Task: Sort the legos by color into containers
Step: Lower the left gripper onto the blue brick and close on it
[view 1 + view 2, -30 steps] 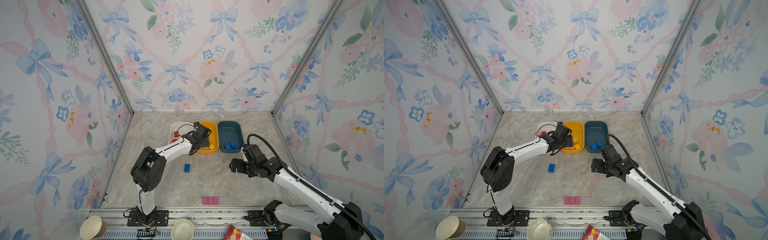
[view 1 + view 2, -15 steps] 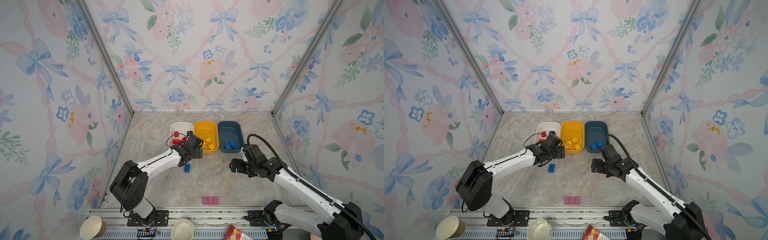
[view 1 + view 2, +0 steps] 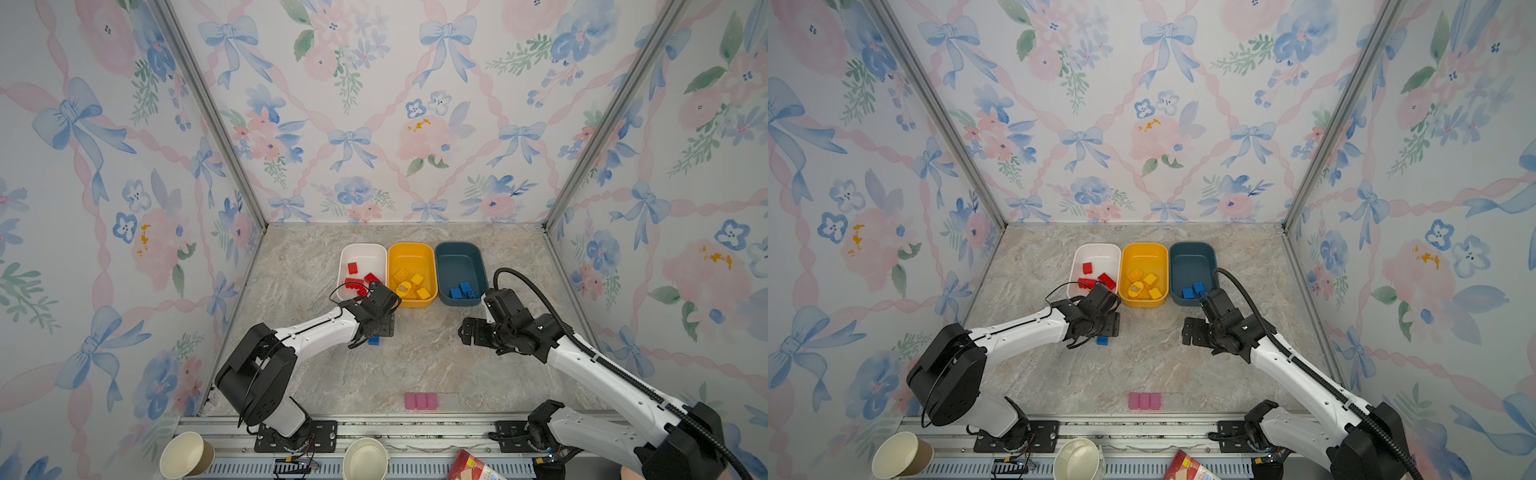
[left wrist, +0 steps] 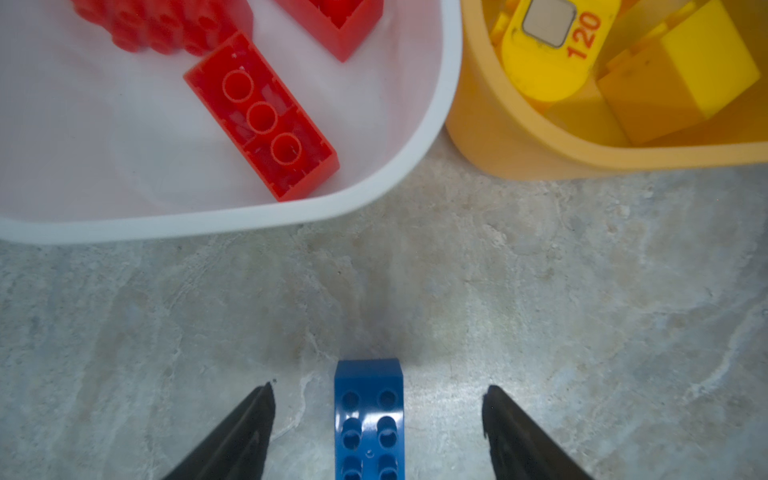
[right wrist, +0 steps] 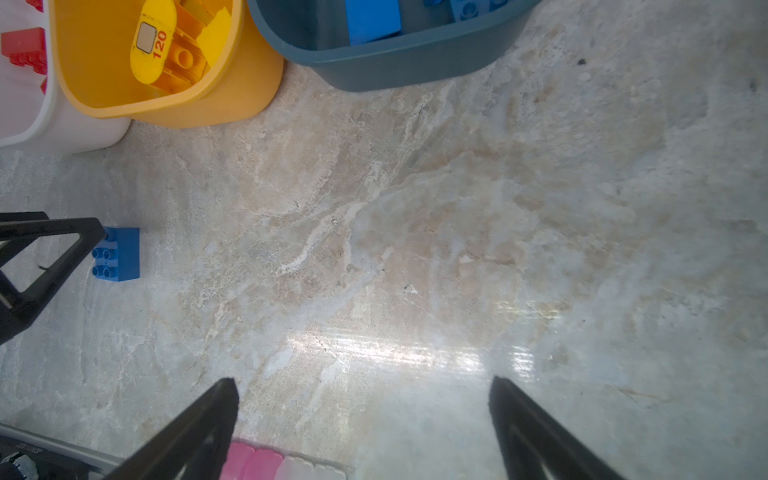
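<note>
Pointing down, the left pincer has jaws parted — the right pincer gapes wide.

Both top views are bright, evenly lit from above and sharp, with wide-angle bending at the edges; the desk shows only faint, soft shadows. In the left wrist view a soft grey shadow lies just ahead of the left pincer, past the blue brick. Its fingers are soft-edged, and the red bricks farthest from it are blurred. In the right wrist view white glare sits on the desk just ahead of the right pincer, whose fingers and the pink strip beside them are out of focus.
</note>
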`<state>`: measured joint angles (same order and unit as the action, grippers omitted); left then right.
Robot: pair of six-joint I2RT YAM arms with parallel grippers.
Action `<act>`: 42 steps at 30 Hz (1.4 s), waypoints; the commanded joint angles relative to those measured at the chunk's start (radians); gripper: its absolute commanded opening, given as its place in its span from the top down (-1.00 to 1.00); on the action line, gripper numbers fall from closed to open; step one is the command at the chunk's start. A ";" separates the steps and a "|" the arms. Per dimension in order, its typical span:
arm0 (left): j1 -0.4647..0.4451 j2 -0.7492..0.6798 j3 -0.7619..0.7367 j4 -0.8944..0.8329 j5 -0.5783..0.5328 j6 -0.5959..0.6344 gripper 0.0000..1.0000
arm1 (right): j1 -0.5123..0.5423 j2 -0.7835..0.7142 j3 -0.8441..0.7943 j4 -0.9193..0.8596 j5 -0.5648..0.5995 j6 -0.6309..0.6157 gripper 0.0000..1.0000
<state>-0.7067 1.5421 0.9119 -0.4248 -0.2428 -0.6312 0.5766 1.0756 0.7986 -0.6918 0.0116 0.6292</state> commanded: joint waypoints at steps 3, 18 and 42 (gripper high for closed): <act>-0.004 0.048 -0.011 -0.021 0.020 0.006 -0.51 | 0.011 0.005 0.023 -0.023 0.013 0.010 -0.94; -0.003 0.118 -0.021 -0.021 0.038 0.001 -0.22 | 0.011 0.008 0.021 -0.020 0.015 0.010 -0.94; 0.000 0.085 -0.033 -0.020 0.032 -0.024 0.35 | 0.009 0.007 0.028 -0.021 0.019 0.007 -0.94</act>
<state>-0.7067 1.6516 0.8982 -0.4248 -0.2153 -0.6399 0.5789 1.0805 0.8001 -0.6918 0.0147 0.6292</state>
